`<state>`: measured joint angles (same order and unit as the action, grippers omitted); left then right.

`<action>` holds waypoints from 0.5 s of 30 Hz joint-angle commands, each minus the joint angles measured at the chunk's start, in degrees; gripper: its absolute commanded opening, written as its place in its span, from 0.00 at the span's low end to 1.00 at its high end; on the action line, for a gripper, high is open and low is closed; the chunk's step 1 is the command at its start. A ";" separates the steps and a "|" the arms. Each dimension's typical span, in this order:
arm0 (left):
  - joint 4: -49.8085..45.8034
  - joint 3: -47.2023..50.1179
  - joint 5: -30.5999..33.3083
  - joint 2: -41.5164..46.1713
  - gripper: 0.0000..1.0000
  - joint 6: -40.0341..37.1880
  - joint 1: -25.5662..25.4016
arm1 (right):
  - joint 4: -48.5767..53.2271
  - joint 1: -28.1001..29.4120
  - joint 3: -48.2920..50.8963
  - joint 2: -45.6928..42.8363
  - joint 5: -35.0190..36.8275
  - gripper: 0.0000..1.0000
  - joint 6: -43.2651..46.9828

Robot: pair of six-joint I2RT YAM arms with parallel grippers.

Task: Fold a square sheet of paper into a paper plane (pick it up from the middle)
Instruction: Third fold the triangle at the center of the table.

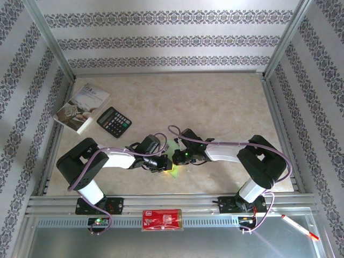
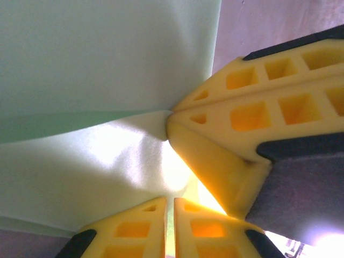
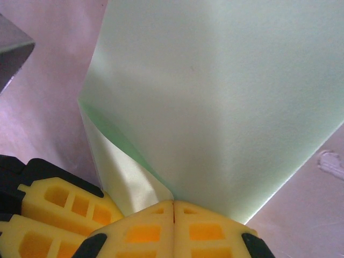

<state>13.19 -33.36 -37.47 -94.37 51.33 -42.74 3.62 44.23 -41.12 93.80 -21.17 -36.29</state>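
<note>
- The square sheet of paper (image 3: 215,97), light green and unprinted, is between the two wrists over the near middle of the table (image 1: 215,102), with one layer curled over another.
- The left gripper (image 2: 170,208) is slightly open at the sheet's edge.
- The right gripper (image 3: 173,207) is clamped fully closed on the sheet, just beside the left one.
- At the far left lies a grey-white booklet (image 1: 81,107), its cover print too small to read, next to a black calculator (image 1: 114,122).
- On the near rail sits a red packet (image 1: 162,220) whose white lettering is illegible.
</note>
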 commanded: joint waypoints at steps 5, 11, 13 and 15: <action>0.52 2.62 3.03 5.53 0.18 1.08 0.47 | 2.01 -1.37 0.67 2.71 4.02 0.02 -1.39; 0.71 2.42 3.26 7.29 0.18 0.61 1.08 | 1.32 -2.65 -1.21 3.76 3.95 0.02 -1.26; 1.34 2.40 2.94 6.57 0.17 0.61 1.08 | 1.06 -3.00 -1.74 4.12 3.77 0.02 -1.10; 2.32 2.18 2.12 5.51 0.17 0.76 1.04 | 0.97 -3.16 -2.07 4.36 3.64 0.02 -1.15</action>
<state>13.50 -30.98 -34.92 -87.90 51.55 -42.26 2.46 41.82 -43.13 95.94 -21.32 -37.41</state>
